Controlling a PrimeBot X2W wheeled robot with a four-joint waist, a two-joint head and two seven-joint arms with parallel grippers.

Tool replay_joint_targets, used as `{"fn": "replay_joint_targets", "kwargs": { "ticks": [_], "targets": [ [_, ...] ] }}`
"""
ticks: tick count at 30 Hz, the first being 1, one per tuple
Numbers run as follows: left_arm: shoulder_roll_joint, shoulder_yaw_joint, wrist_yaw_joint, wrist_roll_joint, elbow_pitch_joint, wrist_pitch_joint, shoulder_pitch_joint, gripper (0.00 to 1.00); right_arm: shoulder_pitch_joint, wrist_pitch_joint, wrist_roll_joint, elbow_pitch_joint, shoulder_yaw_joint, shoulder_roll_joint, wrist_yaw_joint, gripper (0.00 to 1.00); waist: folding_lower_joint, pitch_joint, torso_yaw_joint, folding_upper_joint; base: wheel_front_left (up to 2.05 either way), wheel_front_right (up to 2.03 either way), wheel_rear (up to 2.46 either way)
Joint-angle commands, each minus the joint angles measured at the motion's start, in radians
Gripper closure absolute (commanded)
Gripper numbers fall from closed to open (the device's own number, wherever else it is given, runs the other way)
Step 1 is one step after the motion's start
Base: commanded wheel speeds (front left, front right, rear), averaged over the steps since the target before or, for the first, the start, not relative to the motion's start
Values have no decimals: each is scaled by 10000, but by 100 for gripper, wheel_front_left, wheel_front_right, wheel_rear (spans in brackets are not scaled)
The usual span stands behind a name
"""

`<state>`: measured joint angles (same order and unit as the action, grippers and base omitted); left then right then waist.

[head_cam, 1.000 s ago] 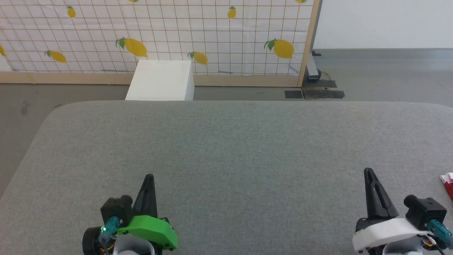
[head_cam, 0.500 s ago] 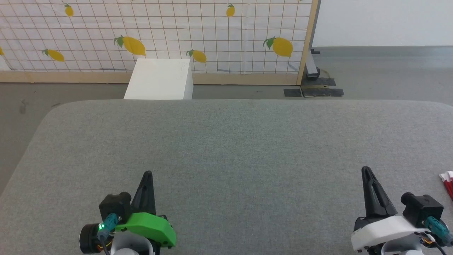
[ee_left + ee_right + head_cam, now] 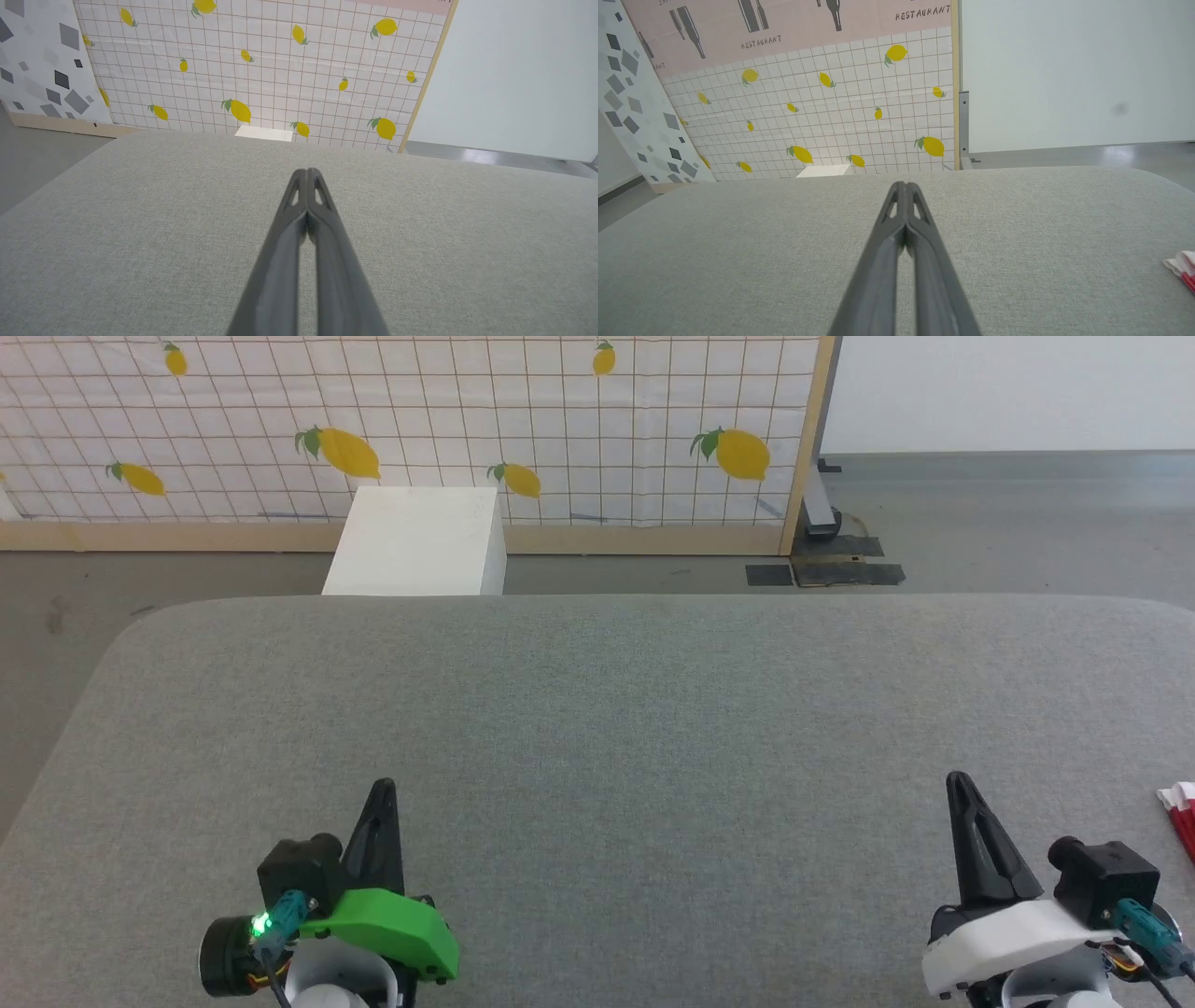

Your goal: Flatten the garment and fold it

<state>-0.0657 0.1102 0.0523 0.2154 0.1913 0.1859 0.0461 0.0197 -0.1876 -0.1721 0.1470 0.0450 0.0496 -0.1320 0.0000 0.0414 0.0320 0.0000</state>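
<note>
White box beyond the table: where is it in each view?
Head view: white box upper left, past the table's far edge.
Left wrist view: white box just left of centre, upper half.
Right wrist view: white box left of centre, mid-height.
Shared landmark: lemon-print screen behind it.

Head view downward; 2 wrist views low over same surface (image 3: 597, 709)

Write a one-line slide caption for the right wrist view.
Right gripper, shut, above the grey fabric-covered table; a corner of the red-and-white fabric garment lies at the view's right edge.
</note>
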Motion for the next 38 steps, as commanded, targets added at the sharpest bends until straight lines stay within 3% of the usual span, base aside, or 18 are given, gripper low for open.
{"fn": "replay_joint_targets", "kwargs": {
  "ticks": [1,38],
  "targets": [
    [35,-53,-78,-145,-78,-76,-127,100,-57,62,148,-101,-21,2,4,100,0,-8,-6,0,0,0,0],
    [84,-484,-261,-971,-832,-809,-264,100,-115,808,795,-664,-197,4,8,100,0,-175,-135,0,0,0,0]
  ]
}}
